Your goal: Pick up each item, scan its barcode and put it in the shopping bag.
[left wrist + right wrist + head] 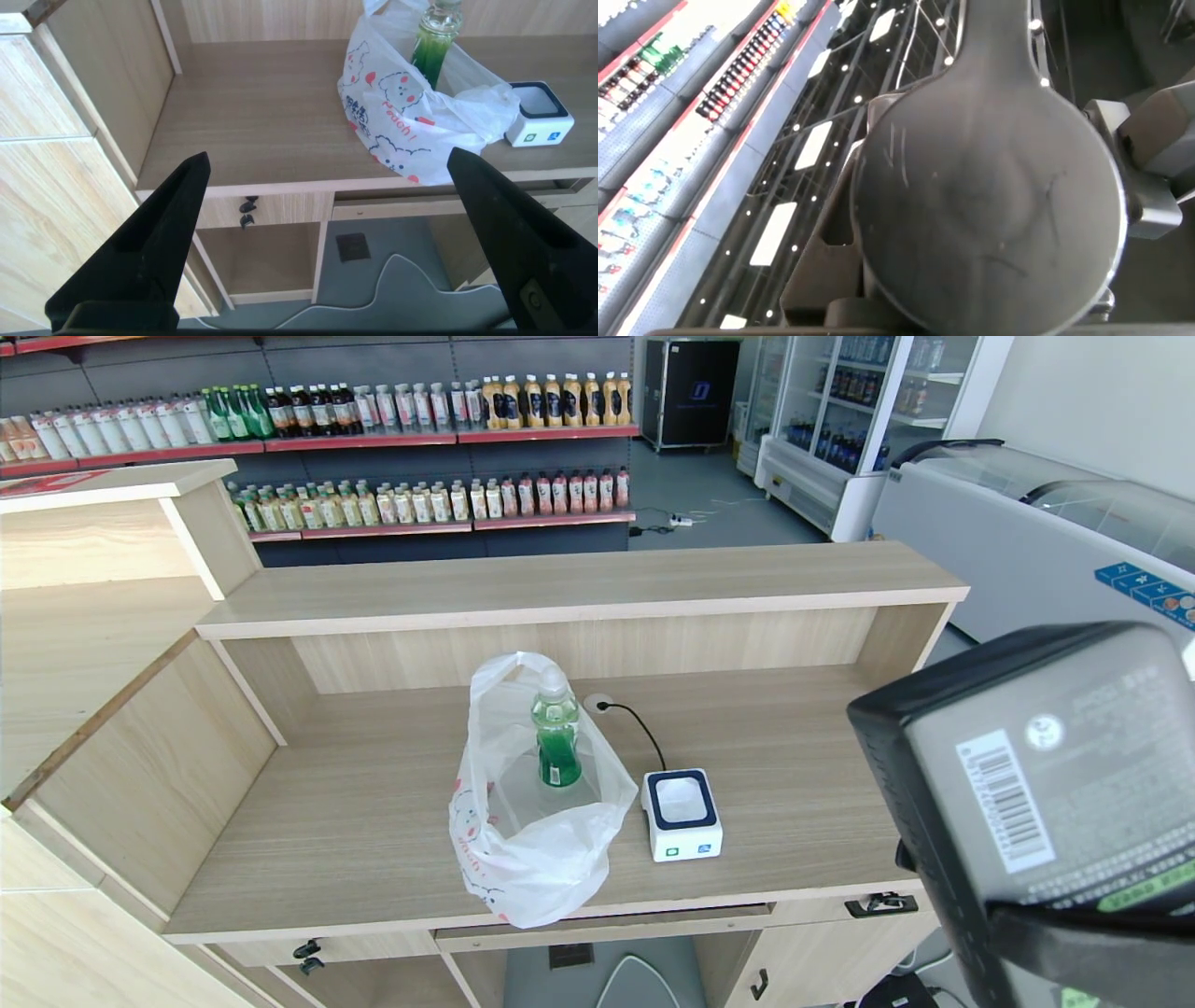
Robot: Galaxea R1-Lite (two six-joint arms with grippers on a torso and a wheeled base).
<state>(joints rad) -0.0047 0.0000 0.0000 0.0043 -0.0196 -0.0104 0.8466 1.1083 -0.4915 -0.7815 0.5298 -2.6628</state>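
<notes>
A white plastic shopping bag (532,840) (402,121) stands open in the middle of the wooden counter (355,821). A green drink bottle (557,737) (433,47) stands upright inside it. Just to the bag's right lies a white barcode scanner (681,812) (537,112) with a dark-framed window. A black container (1046,784) (990,196) with a barcode label hangs in the air at the right, close to the head camera, with my right gripper (1083,938) shut on it. My left gripper (327,163) is open and empty, well above counter height in front of the counter's front edge, left of the bag.
A raised ledge (579,588) and a side wall enclose the counter on the back and left. The scanner's black cable (639,723) runs to a hole at the back. Store shelves of bottles (420,457) and a chest freezer (1027,532) stand behind.
</notes>
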